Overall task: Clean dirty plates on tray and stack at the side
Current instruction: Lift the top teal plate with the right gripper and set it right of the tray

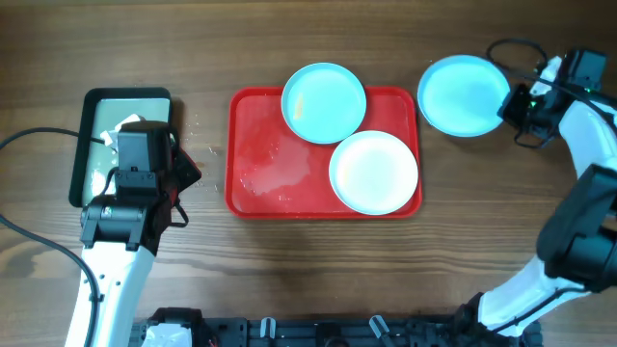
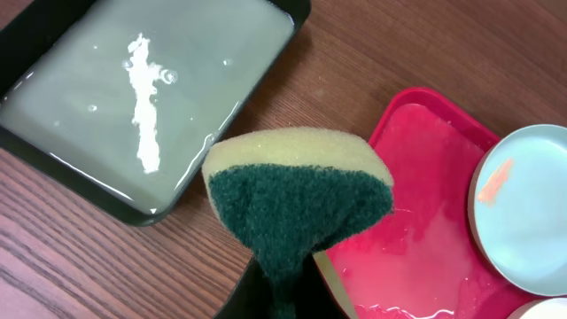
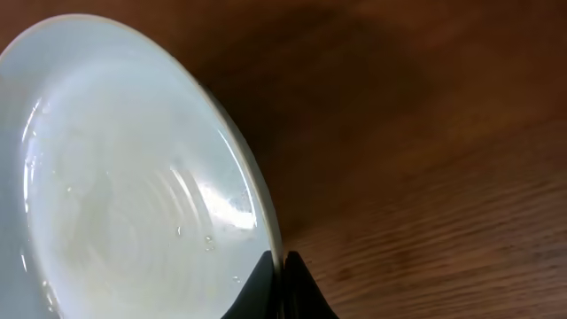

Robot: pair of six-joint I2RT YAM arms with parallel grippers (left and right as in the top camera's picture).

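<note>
overhead: large red rectangular plastic tray point(image 1: 253, 145) holds a pale aqua round plate point(image 1: 323, 101) and a white round plate point(image 1: 374, 172); second aqua plate point(image 1: 463, 94) off-tray to the right, right gripper point(image 1: 508, 104) at its rim, jaws kinda hidden | left wrist: left gripper point(image 2: 282, 288) clamped on yellow-green sponge point(image 2: 297, 199), fingers mostly cropped | right wrist: jaws pinched on that plate's rim
</note>
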